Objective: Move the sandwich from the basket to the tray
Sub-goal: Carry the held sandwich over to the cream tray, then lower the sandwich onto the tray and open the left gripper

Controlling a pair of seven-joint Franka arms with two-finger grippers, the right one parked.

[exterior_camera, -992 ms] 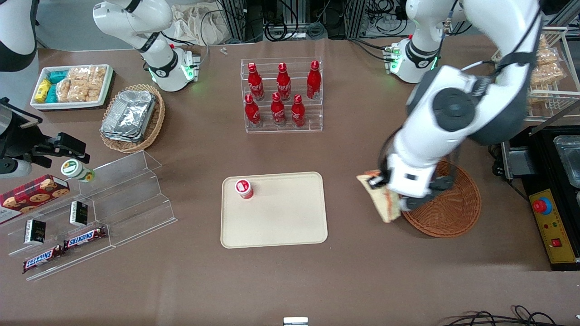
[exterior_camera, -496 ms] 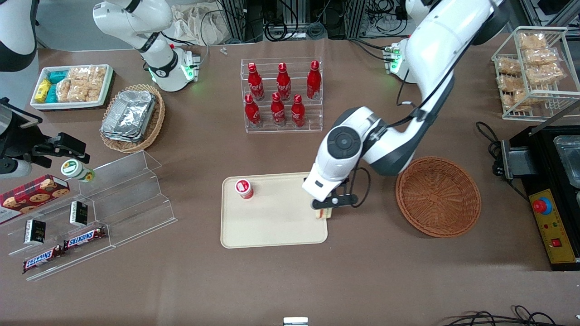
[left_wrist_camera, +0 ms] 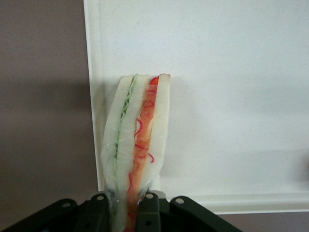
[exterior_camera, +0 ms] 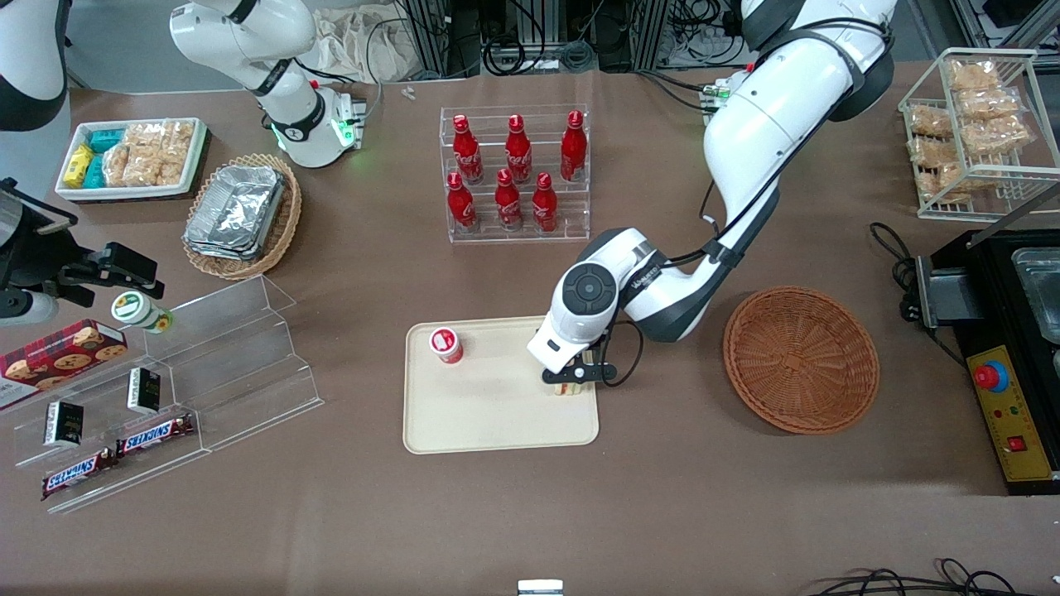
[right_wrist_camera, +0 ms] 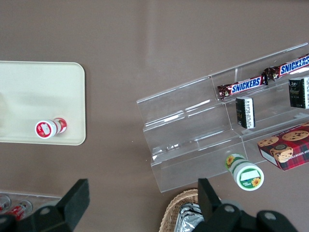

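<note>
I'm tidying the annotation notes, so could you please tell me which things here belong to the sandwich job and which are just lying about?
Job:
gripper, shut on the sandwich, over the tray
basket

Lying about:
red-capped cup on the tray
cola bottles
foil containers
Snickers bars

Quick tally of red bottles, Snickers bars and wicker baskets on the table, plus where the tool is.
Red bottles in the clear rack: 6
Snickers bars: 2
Wicker baskets: 2, the round basket and the oval basket with foil containers
Total: 10
The tool is over the tray, shut on the sandwich.
</note>
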